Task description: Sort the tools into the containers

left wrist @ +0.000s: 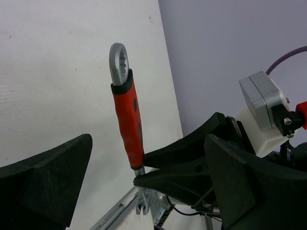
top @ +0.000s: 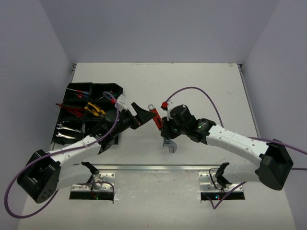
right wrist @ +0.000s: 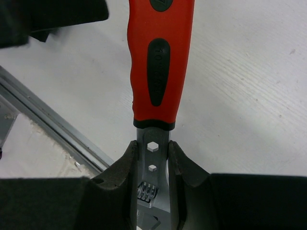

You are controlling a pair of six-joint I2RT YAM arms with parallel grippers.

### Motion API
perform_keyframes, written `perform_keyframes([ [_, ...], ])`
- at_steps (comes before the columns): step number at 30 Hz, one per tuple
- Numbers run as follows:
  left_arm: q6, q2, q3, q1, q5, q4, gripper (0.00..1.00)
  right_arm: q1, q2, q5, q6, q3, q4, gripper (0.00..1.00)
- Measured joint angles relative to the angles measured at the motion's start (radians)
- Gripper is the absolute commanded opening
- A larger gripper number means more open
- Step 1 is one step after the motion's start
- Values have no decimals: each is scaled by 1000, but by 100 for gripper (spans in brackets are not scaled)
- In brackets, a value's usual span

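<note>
Right pincer [right wrist: 152, 160]: clenched on the adjustable wrench [right wrist: 160, 72], at its metal neck.
Left pincer [left wrist: 146, 143]: released, fingers either side of the red handle.

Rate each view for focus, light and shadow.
Top external: even light, sharp, soft shadows under the arms. Left wrist: the red-handled wrench crisp, the left hand's fingers dark and soft-edged. Right wrist: handle sharp, the right hand's fingers near-black.
</note>
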Motion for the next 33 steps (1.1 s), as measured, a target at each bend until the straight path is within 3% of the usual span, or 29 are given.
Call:
perform_keyframes([
  [7, -29, 45, 5, -9, -18, 50, 83, 17, -29, -66, 4, 0, 22, 0],
  [8, -31, 53, 8, -10, -18, 54, 77, 22, -33, -79, 6, 0, 29, 0],
  [10, -35, 69, 16, -11, -15, 68, 58, 27, -40, -102, 9, 0, 40, 0],
  [11, -37, 78, 20, -12, -12, 76, 54, 30, -43, -113, 11, 0, 46, 0],
  [12, -38, 88, 25, -13, -7, 82, 42, 33, -44, -123, 13, 0, 53, 0],
  [14, -47, 106, 34, -16, 1, 93, 6, 38, -44, -139, 17, 0, 68, 0],
  [15, -49, 114, 38, -19, 5, 98, 0, 39, -44, -144, 19, 0, 74, 0],
  [18, -27, 125, 46, -25, 12, 94, 0, 43, -46, -144, 23, 0, 81, 2],
  [19, -25, 127, 49, -25, 13, 94, 0, 43, -47, -144, 24, 0, 80, 9],
  [21, -6, 123, 73, -26, 12, 43, 0, 43, -53, -132, 24, 0, 77, 66],
  [22, 12, 117, 98, -27, 10, -3, 0, 43, -58, -123, 26, 0, 77, 85],
  [23, 42, 107, 128, -30, 4, -57, 0, 44, -67, -111, 27, 0, 81, 97],
  [27, 190, 59, 268, -38, -71, -320, 0, 45, -161, -19, 18, 0, 99, 99],
  [33, 409, 47, 602, -44, -421, -773, 0, 41, -341, 181, 5, 1, 14, 99],
])
